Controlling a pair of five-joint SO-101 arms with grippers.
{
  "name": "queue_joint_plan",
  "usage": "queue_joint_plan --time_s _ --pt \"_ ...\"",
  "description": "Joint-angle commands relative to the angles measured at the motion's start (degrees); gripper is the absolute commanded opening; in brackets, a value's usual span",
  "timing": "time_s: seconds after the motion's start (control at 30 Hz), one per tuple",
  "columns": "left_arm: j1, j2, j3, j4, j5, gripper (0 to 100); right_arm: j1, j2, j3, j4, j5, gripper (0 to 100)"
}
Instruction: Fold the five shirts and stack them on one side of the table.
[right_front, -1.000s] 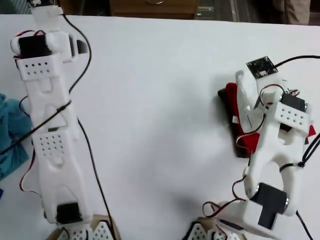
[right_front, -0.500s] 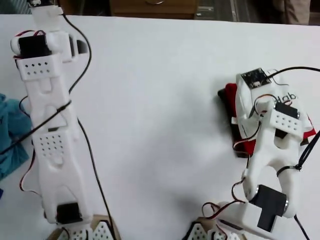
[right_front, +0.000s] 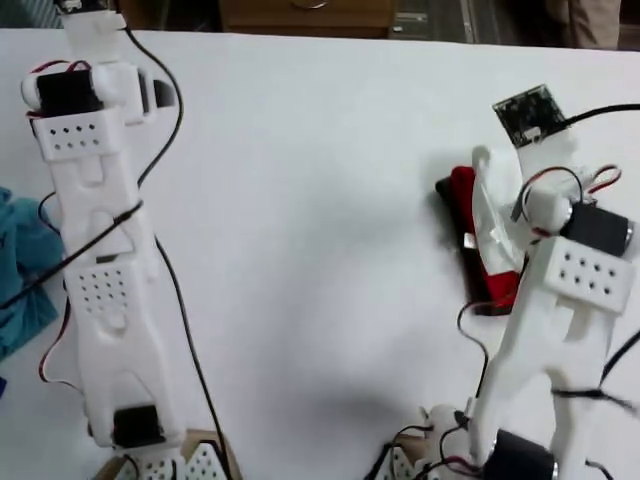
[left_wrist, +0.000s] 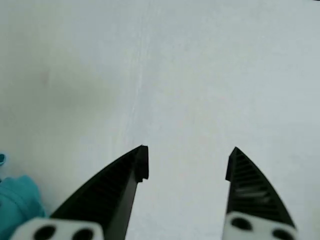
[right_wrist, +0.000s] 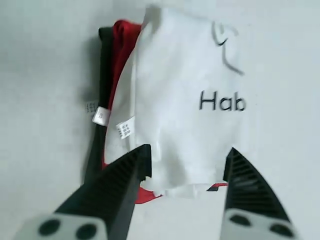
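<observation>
A stack of folded shirts lies at the table's right side: a black shirt (right_wrist: 103, 55) at the bottom, a red shirt (right_front: 462, 195) over it, and a white shirt (right_wrist: 185, 100) with dark print on top. My right gripper (right_wrist: 187, 160) hovers open just above the white shirt's near edge, holding nothing. A crumpled teal shirt (right_front: 20, 270) lies at the table's left edge. My left gripper (left_wrist: 187, 162) stands open over bare table, with the teal shirt (left_wrist: 15, 200) off to its side.
The white table (right_front: 320, 200) is bare between the two arms. The left arm (right_front: 95, 250) stretches along the left side toward the far edge. Wooden furniture (right_front: 305, 15) stands beyond the far edge.
The right arm dipped toward the stack, then lifted and stretched farther out over it. The left arm and the shirts have not moved.
</observation>
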Motion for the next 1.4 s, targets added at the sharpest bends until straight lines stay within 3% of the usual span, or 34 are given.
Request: queue_joint_plan --time_s 0.0,0.23,0.9,1.17,1.37 --pt "-1.1 -2.6 -2.3 0.9 -0.5 27 1.3 -2.2 4.3 -9.2 -0.4 21.1" --pt "-3.8 -2.6 -2.3 0.9 -0.5 27 3.7 5.5 18.9 -26.4 0.1 16.6" --pt "-9.1 -2.6 -2.3 0.9 -2.9 27 -2.6 11.9 23.6 -26.5 0.2 16.5" --pt "-16.1 -2.3 -2.3 0.8 -2.7 27 -3.0 -2.3 18.5 -21.2 -0.4 16.6" --pt "-29.6 -3.6 -2.0 0.9 -2.8 27 -15.4 -22.2 20.9 -10.7 -0.4 16.6"
